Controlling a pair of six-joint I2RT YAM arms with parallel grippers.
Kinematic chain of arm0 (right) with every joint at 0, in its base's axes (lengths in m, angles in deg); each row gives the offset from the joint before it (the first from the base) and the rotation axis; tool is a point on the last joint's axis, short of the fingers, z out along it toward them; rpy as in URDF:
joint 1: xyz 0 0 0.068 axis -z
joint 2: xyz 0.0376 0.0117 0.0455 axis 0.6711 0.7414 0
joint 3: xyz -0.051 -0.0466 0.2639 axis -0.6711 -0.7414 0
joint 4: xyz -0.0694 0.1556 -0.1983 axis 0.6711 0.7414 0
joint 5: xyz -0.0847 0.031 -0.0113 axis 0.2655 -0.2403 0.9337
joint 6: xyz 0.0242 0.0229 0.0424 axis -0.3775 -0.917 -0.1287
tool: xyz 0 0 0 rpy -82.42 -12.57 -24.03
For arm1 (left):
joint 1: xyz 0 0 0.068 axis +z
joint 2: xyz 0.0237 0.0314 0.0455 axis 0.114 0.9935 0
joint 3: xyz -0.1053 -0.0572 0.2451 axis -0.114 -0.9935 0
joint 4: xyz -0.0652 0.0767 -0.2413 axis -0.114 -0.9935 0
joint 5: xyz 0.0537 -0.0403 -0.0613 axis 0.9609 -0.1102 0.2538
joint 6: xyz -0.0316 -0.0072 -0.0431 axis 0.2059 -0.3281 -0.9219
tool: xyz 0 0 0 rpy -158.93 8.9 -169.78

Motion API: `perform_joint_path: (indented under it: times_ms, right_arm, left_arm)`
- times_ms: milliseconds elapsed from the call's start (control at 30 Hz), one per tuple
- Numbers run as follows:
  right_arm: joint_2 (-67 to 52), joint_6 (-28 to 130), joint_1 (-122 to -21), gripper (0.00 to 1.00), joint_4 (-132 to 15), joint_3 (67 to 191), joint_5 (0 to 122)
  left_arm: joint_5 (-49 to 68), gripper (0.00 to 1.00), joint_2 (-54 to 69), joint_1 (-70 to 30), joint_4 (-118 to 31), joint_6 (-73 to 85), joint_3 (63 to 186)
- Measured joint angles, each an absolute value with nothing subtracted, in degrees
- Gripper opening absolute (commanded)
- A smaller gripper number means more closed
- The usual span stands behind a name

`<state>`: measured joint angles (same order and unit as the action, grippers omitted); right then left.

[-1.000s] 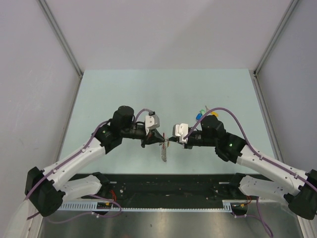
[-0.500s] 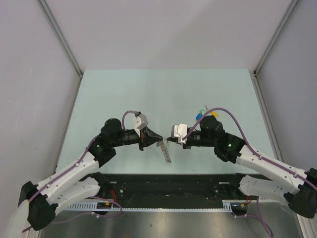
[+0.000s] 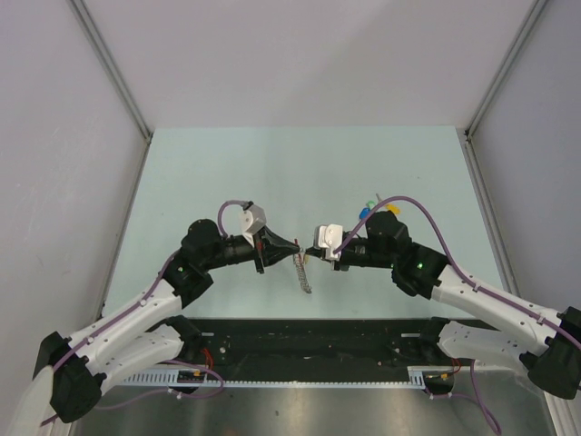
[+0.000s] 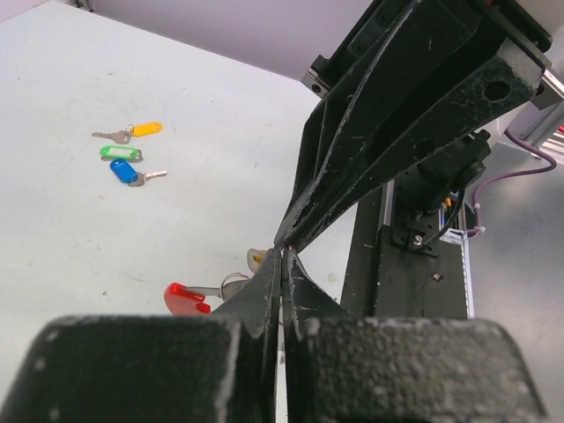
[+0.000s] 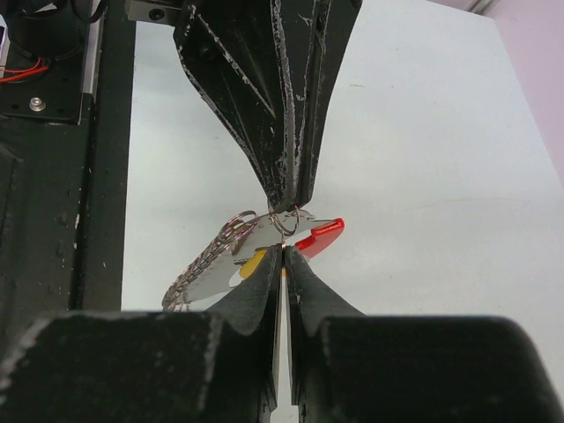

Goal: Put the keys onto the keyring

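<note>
My left gripper (image 3: 292, 247) and right gripper (image 3: 310, 251) meet tip to tip above the near middle of the table, both shut on the keyring's small metal ring (image 5: 285, 220). The keyring hangs between them: red plastic tag (image 5: 322, 235), silvery chain (image 5: 196, 270) drooping down, also seen from above (image 3: 304, 274). A yellow bit (image 5: 250, 261) shows behind the right fingers. In the left wrist view the red tag (image 4: 185, 298) sits beside my shut left gripper (image 4: 282, 253). Yellow (image 4: 145, 129), green (image 4: 122, 152) and blue (image 4: 124, 171) keys lie loose on the table, apart from the grippers.
The loose keys lie behind the right arm at the right of the table (image 3: 372, 209). A black rail with cables (image 3: 309, 341) runs along the near edge. Grey walls close in the table on three sides.
The left arm has risen a little and drawn its elbow back to the left while its tip stayed on the ring. The chain has swung and hangs more slanted. The right arm barely moved.
</note>
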<state>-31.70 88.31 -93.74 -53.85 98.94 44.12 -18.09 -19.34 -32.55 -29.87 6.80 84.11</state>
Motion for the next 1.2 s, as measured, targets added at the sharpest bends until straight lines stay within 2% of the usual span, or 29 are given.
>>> perform_joint_path:
  times_ms: [267,400,500,533,733,800,833,1067,1200]
  right_arm:
    - [-31.63,88.03,-93.74,0.16,-53.81,98.94,44.34]
    - [-31.59,87.81,-93.79,0.17,-53.87,98.94,44.34]
    - [-31.52,87.74,-93.81,0.09,-54.07,98.92,44.34]
    - [-31.52,87.72,-93.81,0.00,-54.16,98.92,44.34]
    - [-31.50,87.61,-93.81,0.00,-54.18,98.92,44.45]
    - [-31.50,87.63,-93.81,0.00,-54.16,98.92,44.49]
    - [-31.52,87.63,-93.81,0.00,-54.16,98.92,44.49]
    - [-31.98,87.96,-93.85,0.00,-53.28,98.90,44.54]
    - [-32.07,88.40,-93.94,0.00,-52.89,98.90,44.58]
  left_arm:
    - [-18.11,0.00,-19.45,-32.79,-28.10,6.19,83.69]
    - [-18.11,0.00,-19.45,-32.96,-27.25,5.78,83.67]
    - [-18.11,0.00,-19.45,-32.98,-26.72,5.60,83.65]
    - [-18.11,0.00,-19.45,-33.03,-26.61,5.47,83.62]
    - [-18.09,0.00,-19.48,-33.12,-26.46,5.34,83.56]
    - [-17.94,0.07,-19.59,-33.14,-26.72,5.41,83.56]
    - [-17.79,0.14,-19.74,-33.14,-27.01,5.60,83.56]
    - [-15.93,0.30,-21.49,-33.18,-37.78,10.39,86.55]
    - [-15.64,0.43,-20.92,-33.18,-45.39,14.74,90.92]
